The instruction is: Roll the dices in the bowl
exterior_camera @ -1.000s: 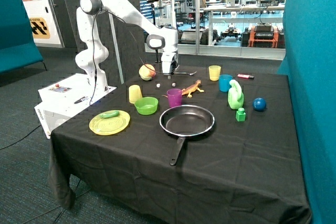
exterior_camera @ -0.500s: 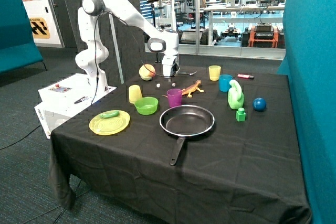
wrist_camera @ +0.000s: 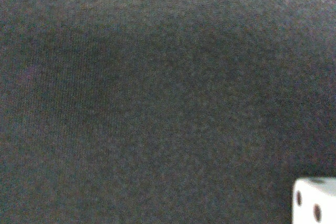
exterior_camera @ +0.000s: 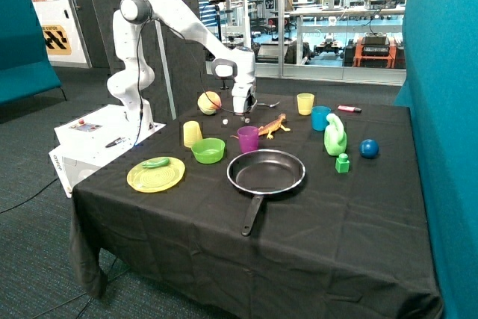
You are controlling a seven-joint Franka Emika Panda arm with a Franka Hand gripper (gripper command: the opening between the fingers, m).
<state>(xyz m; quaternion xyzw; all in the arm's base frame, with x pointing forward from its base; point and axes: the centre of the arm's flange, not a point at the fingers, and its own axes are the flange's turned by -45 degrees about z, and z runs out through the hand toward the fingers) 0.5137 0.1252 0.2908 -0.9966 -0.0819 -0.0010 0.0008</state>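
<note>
tool (exterior_camera: 242, 112) low over counter (exterior_camera: 299, 222), upper centre of frame, grip state cannot be told | white die (wrist_camera: 315, 200) light, rigid, slick: opposite flat faces to be pinched | bowl (exterior_camera: 208, 150) seen without dice

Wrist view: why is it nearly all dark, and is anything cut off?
Wrist view: filled by the black tablecloth seen close up, with only a white die cropped at the corner. Outside view: evenly lit, gripper low over the cloth beside the dice.
</note>
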